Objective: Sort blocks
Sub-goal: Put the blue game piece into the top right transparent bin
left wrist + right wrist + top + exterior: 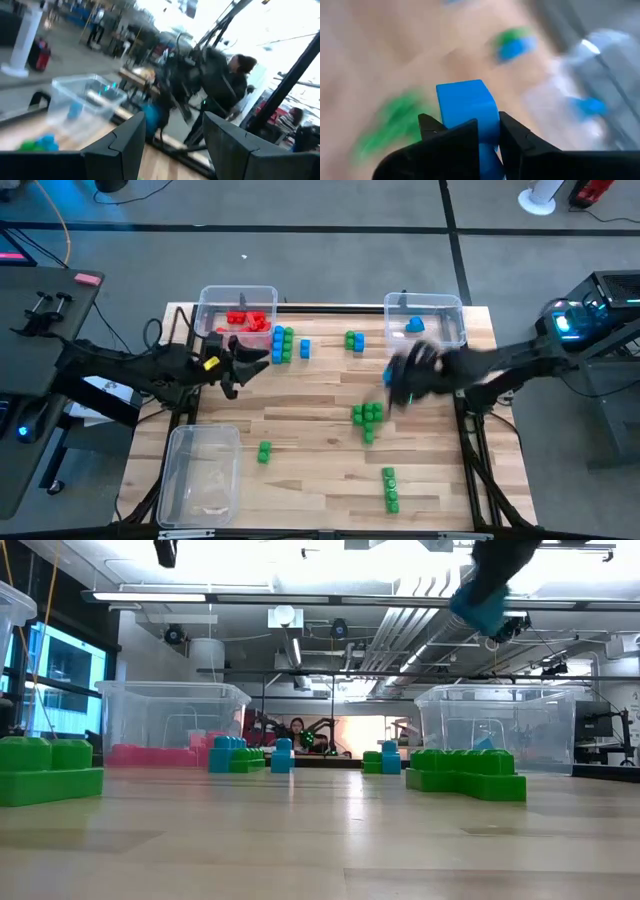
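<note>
— Blocks first: where do we have them?
— We see a blue block (468,107) pinched between the fingers of our right gripper (487,132), lifted off the wooden table (310,480) just beside the blue-block bin (428,315). One more blue piece (414,325) already lies inside that bin.

— And our other arm?
— Our left gripper (243,365) hangs far across the table from that bin, next to the bin of red blocks (247,320). Its fingers stand partly spread with nothing between them.

— What lies around the blue-block bin?
— A small green and blue pair (354,340) sits near its side. A green cluster (367,416) lies farther out on the table, close under our right arm. Well away from the bin we find a lone green block (264,451), a green stack (390,489) near the table edge, and a mixed blue and green group (287,345) beside the red bin. An empty clear bin (200,472) stands at the corner farthest from it.

— The room?
— Beyond the table we see grey floor, ceiling pipes and lights, and a person (239,75) in dark clothing
</note>
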You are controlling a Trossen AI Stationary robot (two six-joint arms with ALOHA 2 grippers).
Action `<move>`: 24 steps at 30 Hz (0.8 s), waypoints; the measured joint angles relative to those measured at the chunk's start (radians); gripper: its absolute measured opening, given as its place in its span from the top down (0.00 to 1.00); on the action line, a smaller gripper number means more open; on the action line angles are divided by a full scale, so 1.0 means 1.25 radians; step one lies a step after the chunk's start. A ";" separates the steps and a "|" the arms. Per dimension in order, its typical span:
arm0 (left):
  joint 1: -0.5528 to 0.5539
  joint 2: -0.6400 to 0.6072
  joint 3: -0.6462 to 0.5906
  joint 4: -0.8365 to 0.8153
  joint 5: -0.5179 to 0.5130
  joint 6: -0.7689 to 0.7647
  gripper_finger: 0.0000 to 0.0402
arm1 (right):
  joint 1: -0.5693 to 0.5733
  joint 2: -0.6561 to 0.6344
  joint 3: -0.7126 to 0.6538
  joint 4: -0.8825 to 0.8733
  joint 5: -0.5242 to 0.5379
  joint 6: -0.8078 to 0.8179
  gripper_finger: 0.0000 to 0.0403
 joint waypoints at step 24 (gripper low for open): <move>0.141 0.337 0.035 0.308 0.043 -0.177 0.54 | -0.843 -0.048 -0.225 0.431 -0.256 -0.323 0.62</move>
